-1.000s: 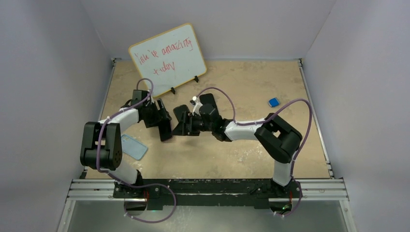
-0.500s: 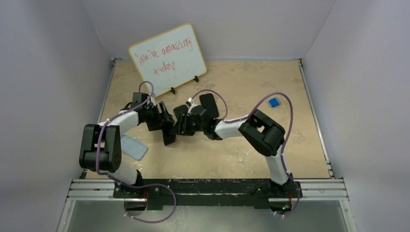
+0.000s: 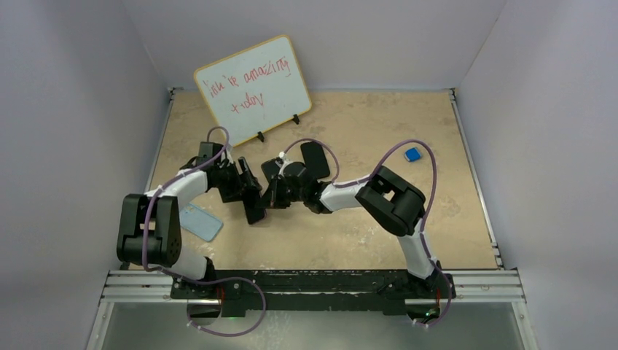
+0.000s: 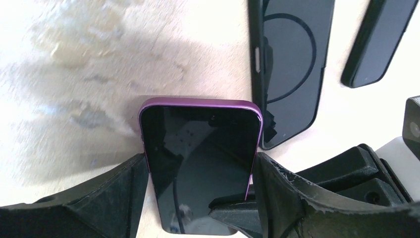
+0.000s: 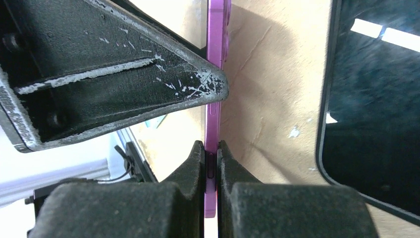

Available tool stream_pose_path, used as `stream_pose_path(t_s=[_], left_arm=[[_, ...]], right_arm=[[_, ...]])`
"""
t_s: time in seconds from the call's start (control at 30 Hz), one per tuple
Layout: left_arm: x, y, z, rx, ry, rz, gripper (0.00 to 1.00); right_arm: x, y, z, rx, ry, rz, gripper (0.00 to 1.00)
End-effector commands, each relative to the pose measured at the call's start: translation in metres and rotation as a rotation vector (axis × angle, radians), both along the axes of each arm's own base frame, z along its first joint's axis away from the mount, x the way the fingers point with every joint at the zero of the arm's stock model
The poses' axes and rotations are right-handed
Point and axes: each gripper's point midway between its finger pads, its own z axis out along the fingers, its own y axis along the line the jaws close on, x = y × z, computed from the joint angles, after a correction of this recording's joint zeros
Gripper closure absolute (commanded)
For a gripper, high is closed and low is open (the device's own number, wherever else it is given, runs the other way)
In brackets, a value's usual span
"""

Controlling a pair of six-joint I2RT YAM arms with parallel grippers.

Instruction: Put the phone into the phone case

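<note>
The purple-rimmed phone (image 4: 200,134) hung over the counter's left-middle, its long axis running out from the left gripper (image 4: 200,171) and its free end aimed down beside a black phone. That gripper clamped its long edges. The right gripper (image 5: 211,148), clear of it a second earlier, now pinched its faces.

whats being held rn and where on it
The purple phone, by both: left gripper clamps its long side edges, right gripper pinches front and back at one edge.
</note>
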Motion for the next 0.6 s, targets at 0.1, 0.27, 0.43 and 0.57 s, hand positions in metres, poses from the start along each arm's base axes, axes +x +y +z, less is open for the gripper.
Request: stream_pose_path(t_s=[0.1, 0.27, 0.43, 0.57], left_arm=[[-0.011, 0.023, 0.047, 0.117, -0.029, 0.096, 0.28], [-0.013, 0.03, 0.084, 0.138, -0.102, 0.141, 0.18], [-0.015, 0.048, 0.108, 0.211, -0.156, 0.22, 0.2], [-0.02, 0.067, 0.113, 0.273, -0.158, 0.333, 0.24]], right_arm=[[0.001, 0.003, 0.046, 0.102, -0.096, 0.019, 1.0], [-0.002, 0.0, 0.053, 0.114, -0.127, 0.03, 1.0], [-0.004, -0.002, 0.061, 0.126, -0.151, 0.044, 1.0], [-0.01, -0.007, 0.072, 0.145, -0.161, 0.055, 1.0]])
